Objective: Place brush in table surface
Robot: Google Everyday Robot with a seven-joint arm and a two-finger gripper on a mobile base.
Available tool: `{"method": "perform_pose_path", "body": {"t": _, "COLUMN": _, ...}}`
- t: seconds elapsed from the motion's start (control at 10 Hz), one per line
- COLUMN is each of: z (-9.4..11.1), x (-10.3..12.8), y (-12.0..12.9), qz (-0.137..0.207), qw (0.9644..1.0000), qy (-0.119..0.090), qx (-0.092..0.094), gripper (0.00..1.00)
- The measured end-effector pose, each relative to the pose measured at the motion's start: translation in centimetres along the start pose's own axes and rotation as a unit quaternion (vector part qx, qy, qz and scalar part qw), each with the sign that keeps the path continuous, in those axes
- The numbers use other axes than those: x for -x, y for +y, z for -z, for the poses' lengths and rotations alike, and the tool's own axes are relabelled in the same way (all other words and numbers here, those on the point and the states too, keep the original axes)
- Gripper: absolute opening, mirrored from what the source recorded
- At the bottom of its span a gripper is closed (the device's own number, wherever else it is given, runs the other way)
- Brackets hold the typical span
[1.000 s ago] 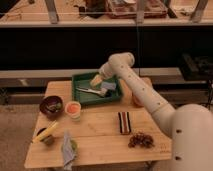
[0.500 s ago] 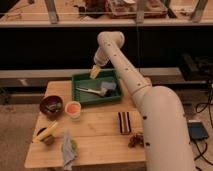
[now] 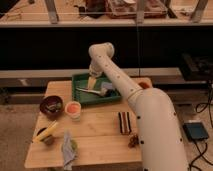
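The brush (image 3: 89, 91), slim with a pale handle, lies inside the green tray (image 3: 116, 97) at the back of the table surface (image 3: 97, 132), next to a grey-blue object (image 3: 107, 90). My gripper (image 3: 92, 81) hangs from the raised arm over the tray's back left part, above the brush. I cannot tell whether it touches the brush.
A dark bowl (image 3: 51, 105) and an orange-filled cup (image 3: 73, 108) stand at the left. A banana (image 3: 46, 132) and a crumpled cloth (image 3: 67, 147) lie at the front left. A dark striped block (image 3: 124, 122) and a brown clump (image 3: 134, 141) sit at the right.
The arm has swung left and its elbow has risen. The gripper has shifted over the tray's back left part. The brush has stayed in the tray.
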Motion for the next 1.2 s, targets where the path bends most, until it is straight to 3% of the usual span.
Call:
{"method": "perform_pose_path", "body": {"t": 0.2, "z": -2.2, "x": 0.5, "y": -0.3, "qz": -0.024, "qw": 0.9995, "qy": -0.002, "qx": 0.021, "gripper": 0.8}}
{"method": "perform_pose_path", "body": {"t": 0.4, "z": -2.8, "x": 1.3, "y": 1.7, "qz": -0.07, "qw": 0.9961, "qy": 0.004, "qx": 0.052, "gripper": 0.8}}
{"method": "perform_pose_path", "body": {"t": 0.6, "z": -3.1, "x": 1.2, "y": 2.8, "qz": -0.092, "qw": 0.994, "qy": 0.008, "qx": 0.058, "gripper": 0.8}}
{"method": "perform_pose_path", "body": {"t": 0.8, "z": -4.4, "x": 2.0, "y": 3.4, "qz": -0.104, "qw": 0.9931, "qy": 0.001, "qx": 0.055, "gripper": 0.8}}
{"method": "perform_pose_path", "body": {"t": 1.2, "z": -7.4, "x": 2.2, "y": 1.0, "qz": -0.084, "qw": 0.9963, "qy": -0.012, "qx": 0.013, "gripper": 0.8}}
